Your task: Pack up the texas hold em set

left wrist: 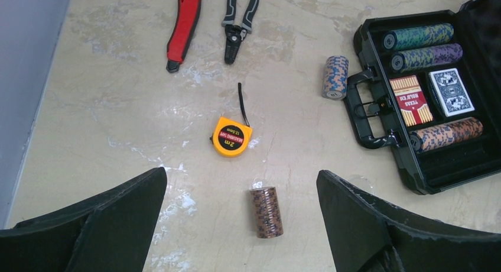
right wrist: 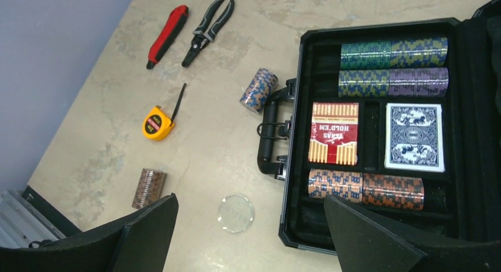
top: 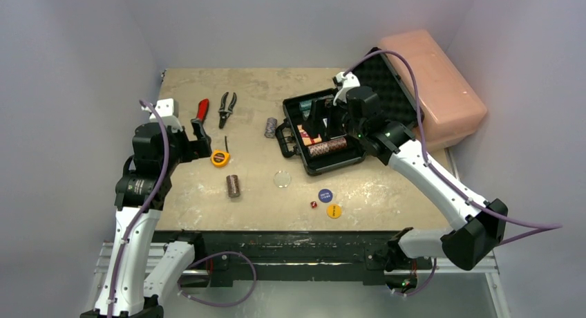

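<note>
Hovering with left gripper (left wrist: pixel 241 176) spread wide, empty, near a loose brown chip stack (left wrist: pixel 266 211). Likewise with right gripper (right wrist: pixel 249 201), released, over the open briefcase (right wrist: pixel 378 28) toward the far right of the table (top: pixel 387 193). Cropped along its right side at the wrist; from above, half its inside hidden behind the arm (top: pixel 428 173).

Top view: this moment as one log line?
left tool open, near brown chip stack | right tool open, above case | blue chip stack, buttons, die outside case
</note>
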{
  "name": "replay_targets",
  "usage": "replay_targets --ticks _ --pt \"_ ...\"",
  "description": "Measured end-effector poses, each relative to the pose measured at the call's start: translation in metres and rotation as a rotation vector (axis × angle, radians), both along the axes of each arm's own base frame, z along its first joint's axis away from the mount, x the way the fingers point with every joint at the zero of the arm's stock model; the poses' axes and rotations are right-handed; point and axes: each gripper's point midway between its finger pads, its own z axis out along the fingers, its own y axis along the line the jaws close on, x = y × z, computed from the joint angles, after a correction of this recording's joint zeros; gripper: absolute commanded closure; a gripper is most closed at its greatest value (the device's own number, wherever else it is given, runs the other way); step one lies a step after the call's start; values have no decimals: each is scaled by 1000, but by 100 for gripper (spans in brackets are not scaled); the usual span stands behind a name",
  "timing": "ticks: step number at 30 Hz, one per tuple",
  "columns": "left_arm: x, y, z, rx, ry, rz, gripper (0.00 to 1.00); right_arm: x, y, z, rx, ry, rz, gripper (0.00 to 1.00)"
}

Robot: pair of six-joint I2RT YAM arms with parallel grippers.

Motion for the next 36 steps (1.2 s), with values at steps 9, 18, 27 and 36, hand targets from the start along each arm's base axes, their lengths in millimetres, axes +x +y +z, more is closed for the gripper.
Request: replay_targets --ticks 9,18,27,36 --pt "2 -2 -2 -4 19 -8 1 -18 -6 -29 -74 100 7 1" --pt "2 -3 -4 -6 31 -11 1 -45 -4 -74 -169 188 76 4" --pt "2 -4 -3 -10 30 -14 1 -80 5 -115 -259 255 178 13" --pt "1 -5 -3 -13 31 -18 1 -101 13 -158 -358 346 239 29"
